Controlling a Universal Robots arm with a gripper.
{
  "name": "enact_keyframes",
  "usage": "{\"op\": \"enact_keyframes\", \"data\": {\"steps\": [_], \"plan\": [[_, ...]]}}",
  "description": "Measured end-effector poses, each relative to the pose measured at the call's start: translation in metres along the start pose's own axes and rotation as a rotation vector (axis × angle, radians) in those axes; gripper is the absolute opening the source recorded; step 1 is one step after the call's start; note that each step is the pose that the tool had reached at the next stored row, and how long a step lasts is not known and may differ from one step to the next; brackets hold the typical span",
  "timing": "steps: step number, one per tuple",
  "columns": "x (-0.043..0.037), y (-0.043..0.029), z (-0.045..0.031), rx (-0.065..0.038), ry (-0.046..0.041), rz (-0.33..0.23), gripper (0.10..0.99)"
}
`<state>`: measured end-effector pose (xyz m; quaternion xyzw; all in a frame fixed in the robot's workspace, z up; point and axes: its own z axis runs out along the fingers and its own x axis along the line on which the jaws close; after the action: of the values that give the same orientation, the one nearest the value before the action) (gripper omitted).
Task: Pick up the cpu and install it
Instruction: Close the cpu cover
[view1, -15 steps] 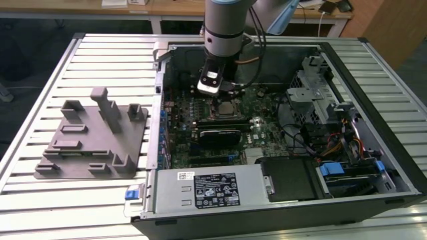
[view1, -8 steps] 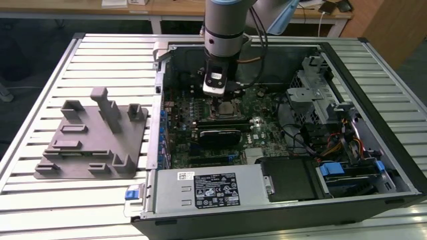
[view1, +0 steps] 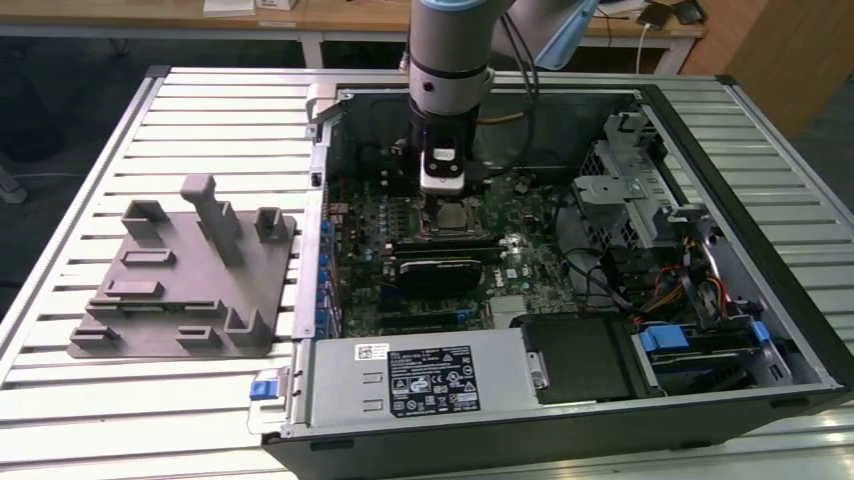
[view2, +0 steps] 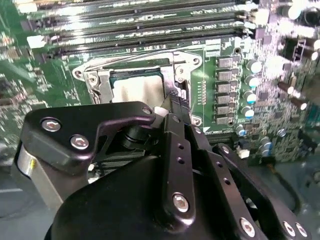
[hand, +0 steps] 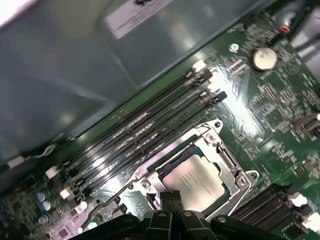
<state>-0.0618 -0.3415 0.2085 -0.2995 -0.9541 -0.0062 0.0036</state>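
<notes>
Green motherboard socket (hand: 227, 162) holds the cpu (hand: 195, 180); hand (hand: 170, 195) above, fingers (hand: 164, 199) together

A grey plastic tray (view1: 180, 300) with upright posts lies on the slatted metal bench (view1: 134, 420), just beside the open computer case (view1: 561, 440), on the exterior view's left. Inside the case: a green motherboard (view1: 534, 265), a labelled power supply (view1: 414, 385), coloured cables (view1: 687, 290). The first wrist view shows long memory slots (hand: 145, 132) and a coin battery (hand: 263, 58)
</notes>
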Motion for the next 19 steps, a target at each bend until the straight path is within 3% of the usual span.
{"op": "enact_keyframes", "data": {"steps": [19], "plan": [[-0.0001, -0.0001, 0.006, 0.003, 0.0031, -0.325, 0.106]]}}
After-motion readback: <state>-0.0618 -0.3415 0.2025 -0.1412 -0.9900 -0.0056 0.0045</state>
